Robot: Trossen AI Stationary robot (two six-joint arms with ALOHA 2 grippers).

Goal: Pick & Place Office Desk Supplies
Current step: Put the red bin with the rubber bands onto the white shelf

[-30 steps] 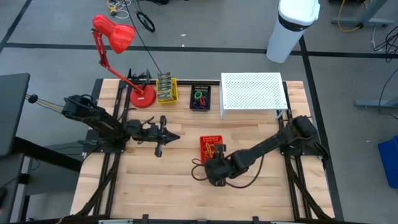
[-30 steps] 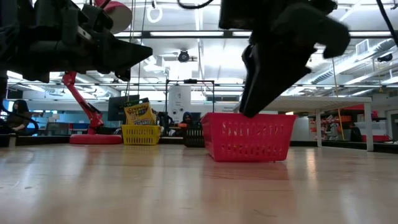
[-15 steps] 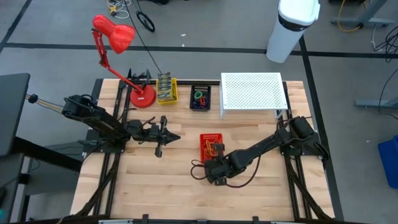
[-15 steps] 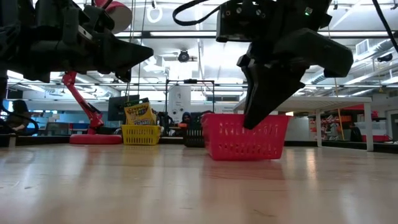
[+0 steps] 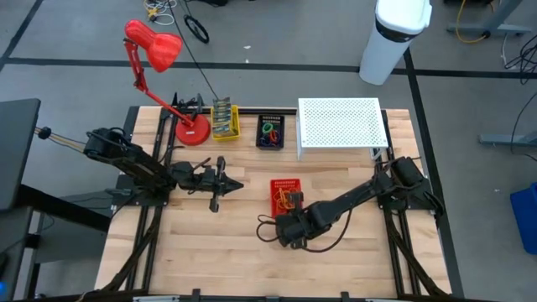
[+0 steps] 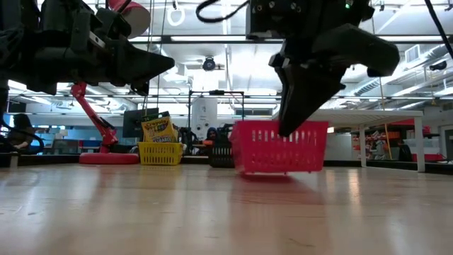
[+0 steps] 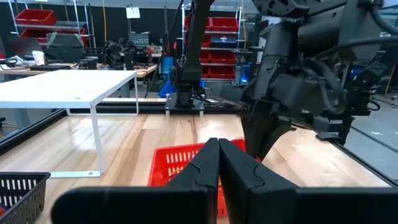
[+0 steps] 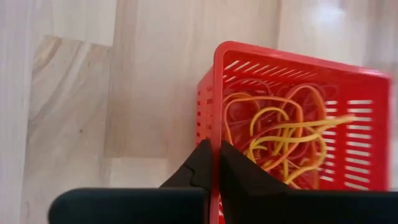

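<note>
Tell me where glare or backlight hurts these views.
Low view: bright ceiling lights behind leave both arms as dark silhouettes above the red basket. Right wrist view: window-like glare whitens the wood beside the basket, and the near fingers look soft. High view: evenly lit.

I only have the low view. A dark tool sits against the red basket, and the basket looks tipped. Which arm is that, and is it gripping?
Observer: The right arm. Its wrist view shows the right tool shut on a wall of the red basket.
Operator: What is inside the basket?
Observer: A tangle of red-orange and yellow rubber bands.
Operator: And the other arm?
Observer: From above, the left tool hovers shut and empty, to the left of the basket and apart from it.
</note>
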